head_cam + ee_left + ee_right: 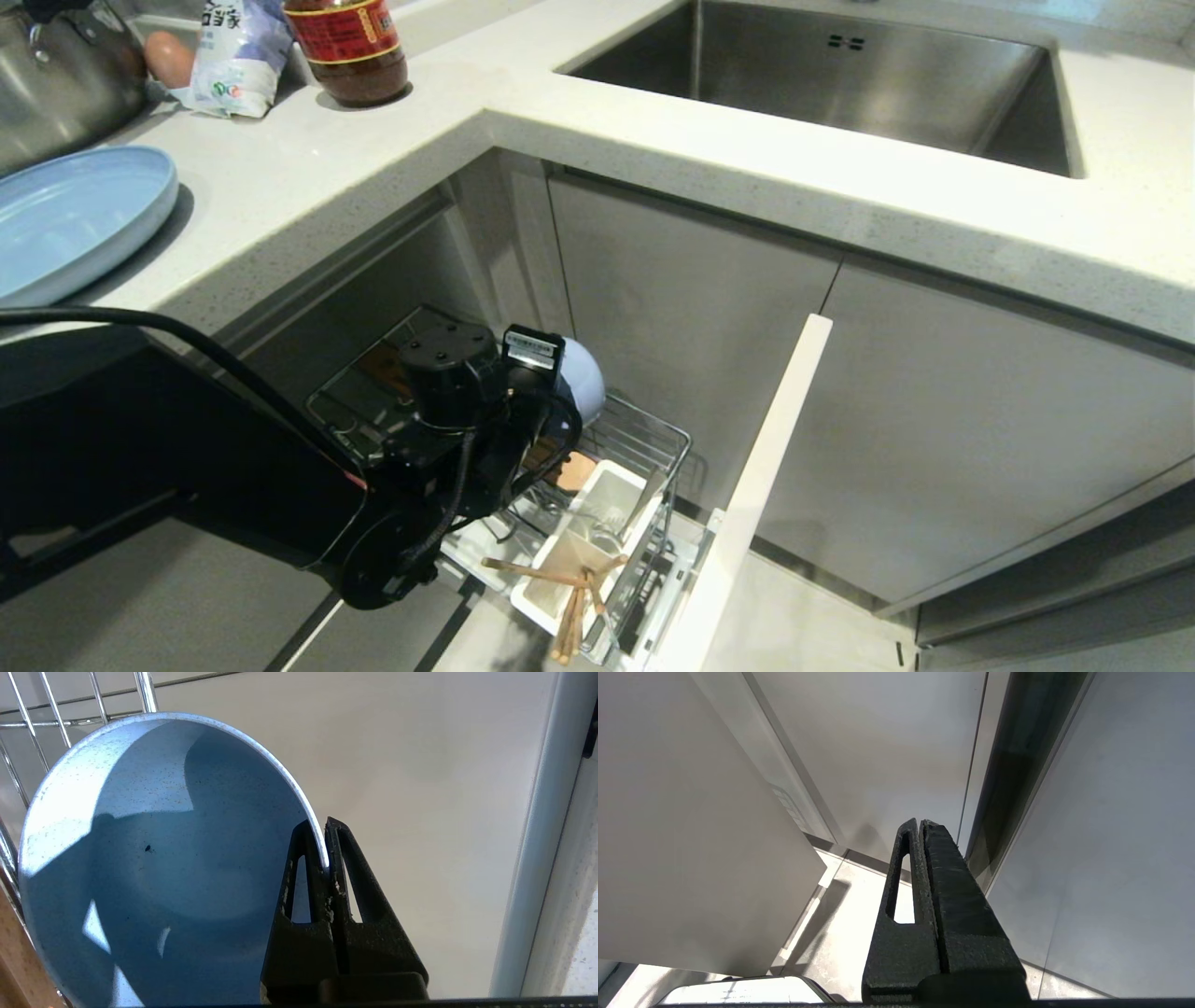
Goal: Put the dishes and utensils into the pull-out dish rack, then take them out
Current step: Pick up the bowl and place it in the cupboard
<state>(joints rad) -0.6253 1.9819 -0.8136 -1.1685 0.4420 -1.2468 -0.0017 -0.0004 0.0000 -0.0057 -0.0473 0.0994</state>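
Label text on counter bag (238, 51) unreadable; left gripper (325, 833) pinches bowl (154, 868) rim.

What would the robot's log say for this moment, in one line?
left gripper: shut on bowl rim, in rack | right gripper: shut, idle | plate: on counter | chopsticks: in cup

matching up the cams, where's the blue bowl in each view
Head view: bowl behind the left hand, over the rack.
Left wrist view: bowl fills the left, rim pinched by the hand.
Right wrist view: not in it.
Shared landmark: the rack's chrome wires.
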